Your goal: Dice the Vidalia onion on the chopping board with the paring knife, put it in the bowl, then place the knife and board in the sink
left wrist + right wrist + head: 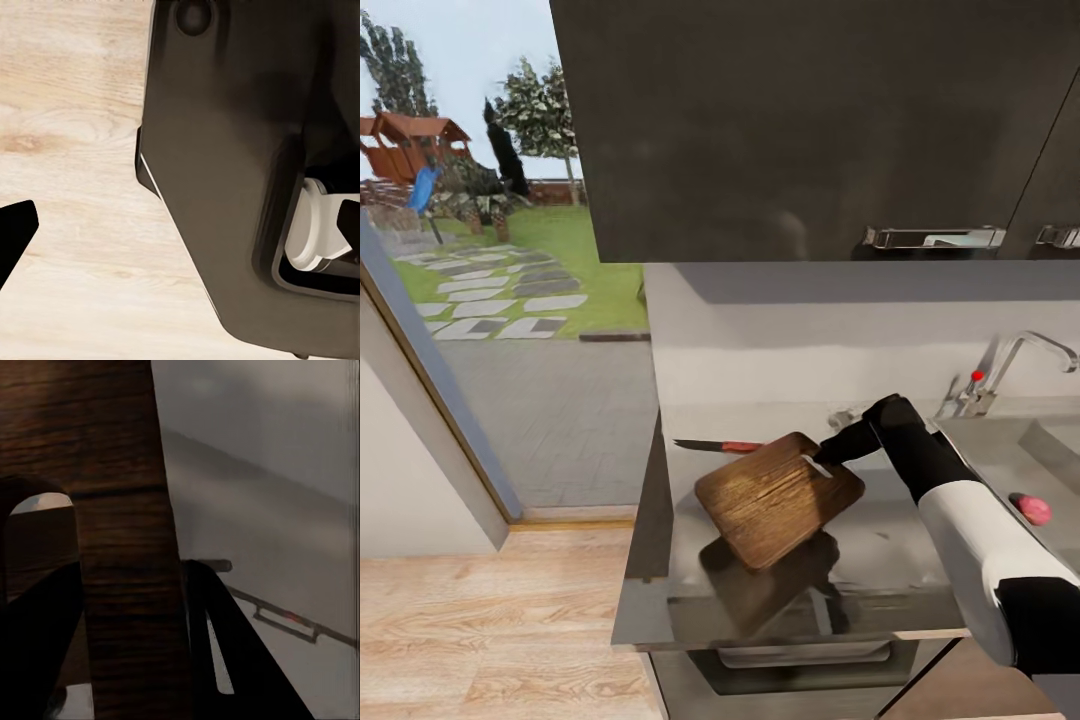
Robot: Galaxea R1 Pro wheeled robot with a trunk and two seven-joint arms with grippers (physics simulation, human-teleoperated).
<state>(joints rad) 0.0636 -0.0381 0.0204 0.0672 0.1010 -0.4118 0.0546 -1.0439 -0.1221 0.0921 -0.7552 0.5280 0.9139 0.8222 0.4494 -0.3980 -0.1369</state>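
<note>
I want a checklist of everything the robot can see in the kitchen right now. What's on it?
Surface: grey countertop, sink at its right end.
Job's things: chopping board lifted and tilted above the countertop, its shadow below; paring knife lying flat behind it; Vidalia onion in the sink.
Clutter: nothing seen.
Grippers: right tool shut on the chopping board's edge near the handle hole; left tool cannot be judged.
Cables: nothing seen.
Surroundings: dark wall cabinets, tap, wooden floor, garden outside.

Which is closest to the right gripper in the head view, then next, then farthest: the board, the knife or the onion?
1. The board: held in the right gripper, lifted and tilted over the countertop.
2. The knife: lying on the countertop beyond the board's far edge.
3. The onion: off in the sink, on the other side.
</note>
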